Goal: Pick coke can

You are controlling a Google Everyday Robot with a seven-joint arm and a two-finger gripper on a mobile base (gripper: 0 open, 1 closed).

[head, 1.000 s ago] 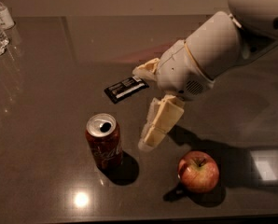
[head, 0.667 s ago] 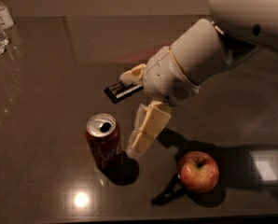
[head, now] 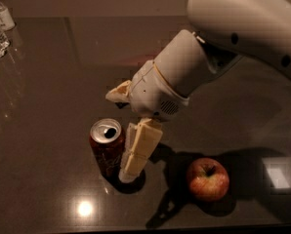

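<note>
My bulky white arm (head: pixel 243 23) reaches in from upper right, cream two-finger gripper (head: pixel 118 136) pointing down mid-frame, fingers (head: pixel 138 150) spread wide.

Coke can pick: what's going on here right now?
The robot's hand is down at the coke can, which stands upright on the dark table. The hand is open. One finger stands close beside the can on the side facing the apple, and the other sits behind the can. The can is not gripped or lifted yet. The apple lies apart, untouched.
</note>
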